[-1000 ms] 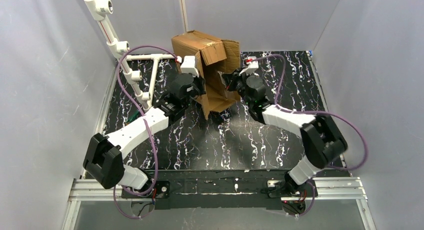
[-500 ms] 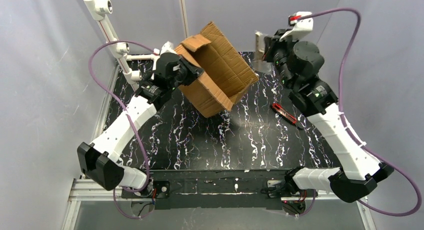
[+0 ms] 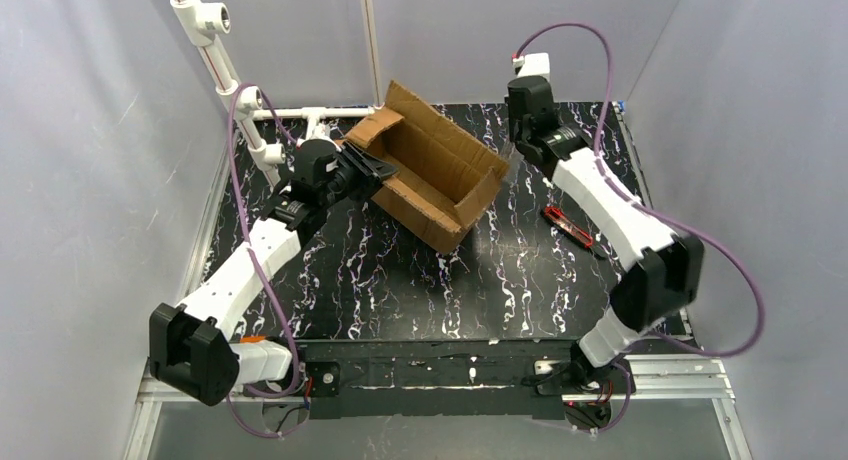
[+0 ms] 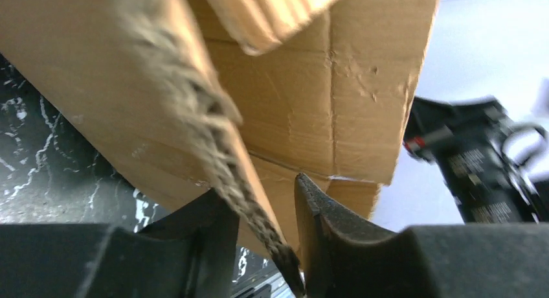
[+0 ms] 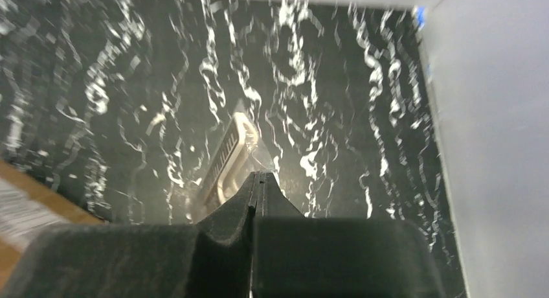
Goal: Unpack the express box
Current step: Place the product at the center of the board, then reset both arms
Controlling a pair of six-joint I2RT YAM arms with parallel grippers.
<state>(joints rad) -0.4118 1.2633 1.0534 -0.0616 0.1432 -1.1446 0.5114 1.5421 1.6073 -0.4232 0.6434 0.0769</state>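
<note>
Cardboard express box [image 3: 440,175] | wall clamped inside left end effector [image 4: 262,210]

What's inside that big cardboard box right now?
Only bare brown cardboard shows inside the open express box: part of its floor and the far walls. The near wall hides the strip of floor behind it.

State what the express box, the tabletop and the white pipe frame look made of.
The express box looks like matte brown corrugated cardboard; its torn wall edge in the left wrist view shows fluting. The tabletop is black with white marble veining, likely a printed laminate or film. The pipe frame is smooth white plastic, probably PVC, with moulded tee fittings.
</note>
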